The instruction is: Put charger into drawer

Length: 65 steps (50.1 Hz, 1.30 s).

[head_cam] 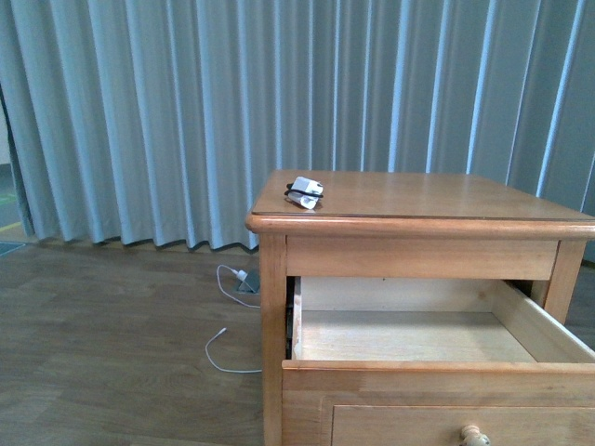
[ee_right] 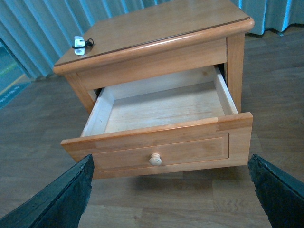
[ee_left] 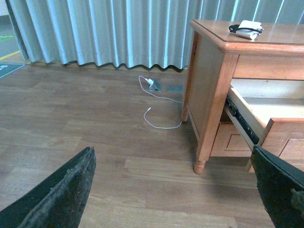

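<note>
The charger (head_cam: 304, 192), a small white plug block wrapped in thin black cord, lies on the nightstand top near its front left corner; it also shows as the charger (ee_left: 246, 29) and the charger (ee_right: 80, 45). The drawer (head_cam: 437, 336) stands pulled out, its pale wood interior empty; in the right wrist view the drawer (ee_right: 161, 142) shows its panel front and round knob (ee_right: 155, 159). My left gripper (ee_left: 173, 190) is open over the floor, left of the nightstand. My right gripper (ee_right: 171, 190) is open in front of the drawer, below its knob. Neither arm shows in the front view.
A white charger with a long white cable (head_cam: 232, 321) lies on the wooden floor left of the nightstand (head_cam: 418, 195), close to the grey-blue curtain (head_cam: 186, 111). The nightstand's front left leg (ee_left: 202, 161) stands near my left gripper.
</note>
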Each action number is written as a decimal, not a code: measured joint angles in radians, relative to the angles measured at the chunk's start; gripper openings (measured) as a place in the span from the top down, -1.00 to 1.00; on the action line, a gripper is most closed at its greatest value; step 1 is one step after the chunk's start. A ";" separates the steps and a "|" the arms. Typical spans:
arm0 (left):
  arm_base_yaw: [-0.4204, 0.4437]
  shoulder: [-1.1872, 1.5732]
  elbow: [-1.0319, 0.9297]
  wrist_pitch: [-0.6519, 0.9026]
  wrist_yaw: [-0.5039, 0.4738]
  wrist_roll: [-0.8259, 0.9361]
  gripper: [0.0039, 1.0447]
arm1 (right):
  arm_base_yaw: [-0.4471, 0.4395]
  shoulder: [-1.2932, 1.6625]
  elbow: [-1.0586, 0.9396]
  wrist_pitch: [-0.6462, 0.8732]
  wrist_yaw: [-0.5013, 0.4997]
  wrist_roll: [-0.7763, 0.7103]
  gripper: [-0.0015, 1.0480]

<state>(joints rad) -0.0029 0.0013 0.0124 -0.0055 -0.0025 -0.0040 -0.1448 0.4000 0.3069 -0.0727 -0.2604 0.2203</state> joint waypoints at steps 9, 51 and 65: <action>0.000 0.000 0.000 0.000 0.000 0.000 -0.89 | -0.084 -0.082 -0.029 -0.008 -0.034 0.021 -0.85; 0.000 0.000 0.000 0.000 0.000 0.000 -0.89 | -0.080 -0.089 -0.038 0.013 -0.016 0.010 -0.81; 0.000 0.000 0.000 0.000 -0.001 0.000 -0.89 | 0.109 -0.283 -0.170 0.048 0.248 -0.206 0.18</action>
<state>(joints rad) -0.0029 0.0013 0.0124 -0.0055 -0.0032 -0.0040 -0.0353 0.1169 0.1368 -0.0250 -0.0120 0.0139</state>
